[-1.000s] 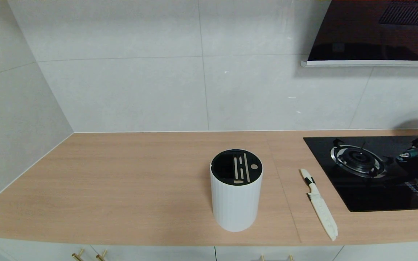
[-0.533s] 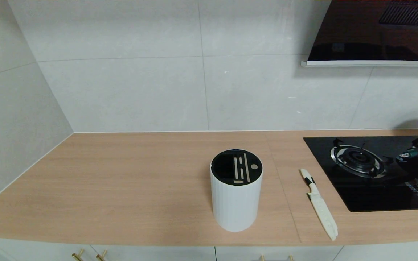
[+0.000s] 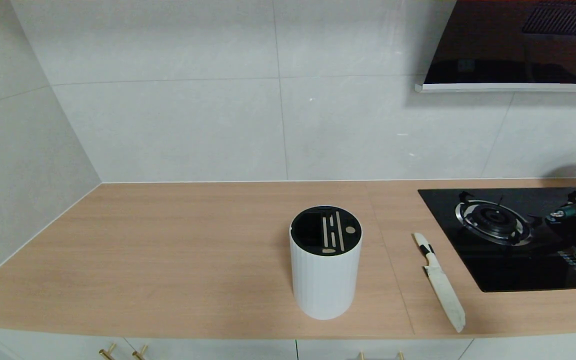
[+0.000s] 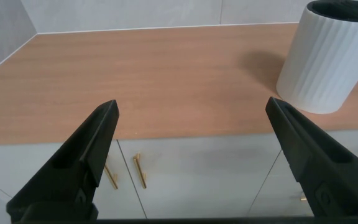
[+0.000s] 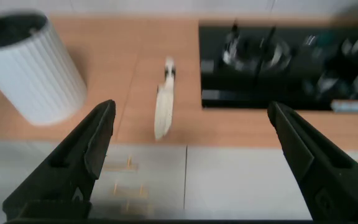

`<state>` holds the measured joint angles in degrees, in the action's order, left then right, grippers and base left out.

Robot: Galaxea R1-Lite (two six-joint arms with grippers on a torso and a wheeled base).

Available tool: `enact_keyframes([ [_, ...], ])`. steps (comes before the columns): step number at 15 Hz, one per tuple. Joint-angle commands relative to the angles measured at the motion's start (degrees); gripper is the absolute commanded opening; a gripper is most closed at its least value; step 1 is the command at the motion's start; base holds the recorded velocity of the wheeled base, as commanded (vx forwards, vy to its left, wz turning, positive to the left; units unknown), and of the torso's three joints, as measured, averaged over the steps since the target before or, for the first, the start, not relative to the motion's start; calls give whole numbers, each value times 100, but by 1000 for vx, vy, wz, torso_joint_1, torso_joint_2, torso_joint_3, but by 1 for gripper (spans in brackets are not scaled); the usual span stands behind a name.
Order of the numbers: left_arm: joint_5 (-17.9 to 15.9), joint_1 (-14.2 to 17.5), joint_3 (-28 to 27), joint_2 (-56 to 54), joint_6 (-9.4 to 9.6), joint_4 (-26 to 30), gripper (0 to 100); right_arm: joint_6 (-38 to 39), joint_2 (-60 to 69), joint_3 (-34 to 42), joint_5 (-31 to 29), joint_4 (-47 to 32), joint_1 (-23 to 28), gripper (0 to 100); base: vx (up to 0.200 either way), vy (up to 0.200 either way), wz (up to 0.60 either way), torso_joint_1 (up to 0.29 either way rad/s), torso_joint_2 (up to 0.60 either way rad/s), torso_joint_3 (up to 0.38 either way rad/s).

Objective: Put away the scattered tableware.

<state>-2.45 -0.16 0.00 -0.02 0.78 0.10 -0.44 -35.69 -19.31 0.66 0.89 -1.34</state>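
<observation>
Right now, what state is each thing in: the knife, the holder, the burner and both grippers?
knife: lying flat on the counter
knife holder: upright, nothing sticking out
burner: no flame visible
left gripper: open, empty
right gripper: open, empty

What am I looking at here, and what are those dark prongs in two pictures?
A two-armed robot took these. The wide picture comes from its head camera, looking down at a light wooden countertop. The other two come from wrist cameras; the dark prongs are its left pincer and right pincer, both open and empty. On the counter stands a white ribbed cylindrical knife holder with a black slotted top; to its right a cream-bladed kitchen knife lies flat, beside a black glass gas hob.
</observation>
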Motion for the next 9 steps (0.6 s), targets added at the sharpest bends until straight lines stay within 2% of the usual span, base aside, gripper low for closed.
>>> enact_keyframes([
  [1,-1,-2,0,2,1,-1,100,97,-2486,-758,-4,517,-358,100,0,0,0,0,0,0],
  [4,-1,-2,0,2,1,8,100,123,-4367,-1312,-171,1115,-490,100,0,0,0,0,0,0],
  [9,-1,-2,0,2,1,8,100,141,-6230,-1629,-417,2565,-973,100,0,0,0,0,0,0],
])
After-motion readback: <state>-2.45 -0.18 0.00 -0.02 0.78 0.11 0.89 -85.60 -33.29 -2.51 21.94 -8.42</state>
